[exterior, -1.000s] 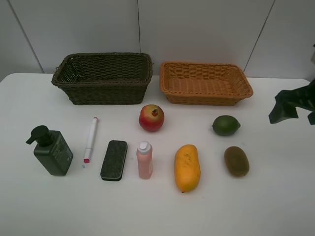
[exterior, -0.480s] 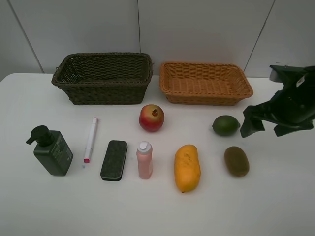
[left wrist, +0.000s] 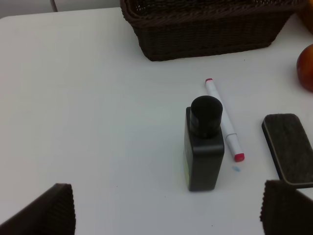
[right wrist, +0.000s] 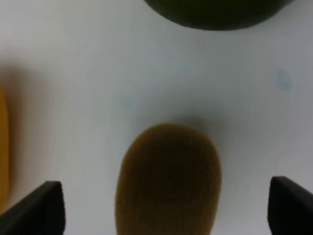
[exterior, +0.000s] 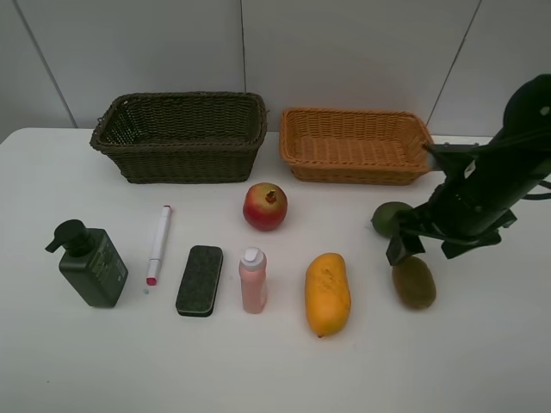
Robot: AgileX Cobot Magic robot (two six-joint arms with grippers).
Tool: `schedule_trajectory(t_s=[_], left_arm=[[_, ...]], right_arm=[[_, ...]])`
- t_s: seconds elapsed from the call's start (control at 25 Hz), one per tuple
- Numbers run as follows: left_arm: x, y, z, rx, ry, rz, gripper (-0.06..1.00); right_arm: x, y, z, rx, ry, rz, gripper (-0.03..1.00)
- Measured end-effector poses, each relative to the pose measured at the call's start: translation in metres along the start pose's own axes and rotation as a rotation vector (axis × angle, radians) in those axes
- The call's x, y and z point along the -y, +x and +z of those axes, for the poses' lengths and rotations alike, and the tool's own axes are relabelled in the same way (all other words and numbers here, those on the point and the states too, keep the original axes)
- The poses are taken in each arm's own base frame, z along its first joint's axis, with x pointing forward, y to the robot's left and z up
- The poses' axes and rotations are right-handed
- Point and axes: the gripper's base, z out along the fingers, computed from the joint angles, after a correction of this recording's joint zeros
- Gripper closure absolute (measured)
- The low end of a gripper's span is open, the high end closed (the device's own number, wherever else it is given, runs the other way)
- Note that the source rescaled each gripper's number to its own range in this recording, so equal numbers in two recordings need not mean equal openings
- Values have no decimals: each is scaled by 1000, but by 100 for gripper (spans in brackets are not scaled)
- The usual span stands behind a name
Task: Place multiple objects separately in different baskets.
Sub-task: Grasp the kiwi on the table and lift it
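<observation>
Partly, lime (exterior: pixel 386 217) behind right pincer (exterior: pixel 423 248).

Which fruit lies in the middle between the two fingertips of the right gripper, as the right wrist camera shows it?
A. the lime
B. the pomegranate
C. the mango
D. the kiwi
D: in the right wrist view the brown kiwi sits centred in the gap of the open right gripper, with the lime beyond it and only a sliver of the mango outside one fingertip.
</observation>
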Motion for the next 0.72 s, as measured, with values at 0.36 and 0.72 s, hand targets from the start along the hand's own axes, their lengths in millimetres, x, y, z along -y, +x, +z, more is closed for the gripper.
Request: schedule_trajectory(t_s=[0.36,0.72], left_arm=[[0,0,0,0,0,0,-6],[0,0,0,0,0,0,-6]], right_arm=[[1,3,18,-23,-4,20,-2],[2,9,32,-44,0,28,-2]])
